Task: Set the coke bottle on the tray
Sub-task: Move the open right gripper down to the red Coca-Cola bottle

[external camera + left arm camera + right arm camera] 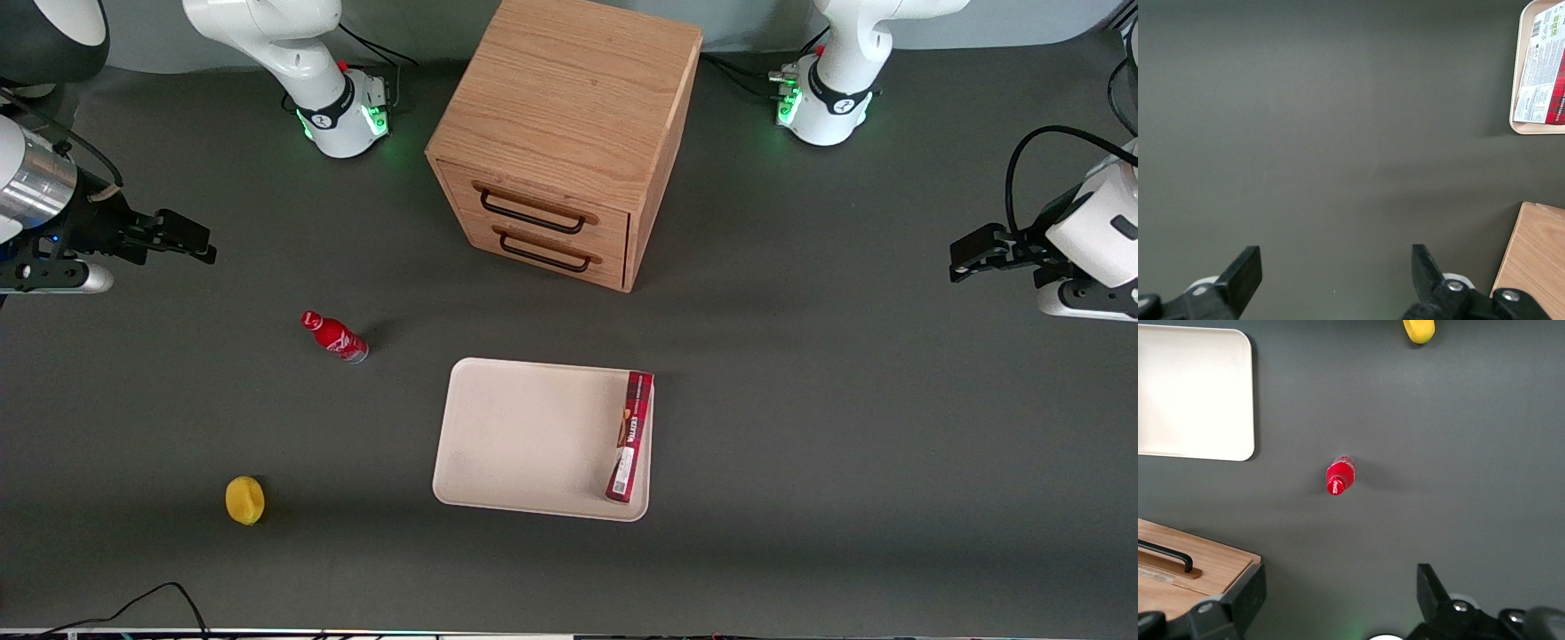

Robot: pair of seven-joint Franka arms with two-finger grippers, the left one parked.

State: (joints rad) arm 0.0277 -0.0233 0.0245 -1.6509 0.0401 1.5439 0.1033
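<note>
The small, round, shiny red bottle [334, 337] stands on the dark desk [800, 427], apart from the flat cream tray [524, 436]. The gripper [191, 238] hangs well away, above the desk, jaws wide and holding nothing.

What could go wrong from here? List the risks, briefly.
1. The coke bottle stands upright, narrow and alone on the table; a slightly off approach by the open gripper, now well away from it, could tip it.
2. The red box takes one edge of the tray; setting the bottle down there could knock either over.
</note>
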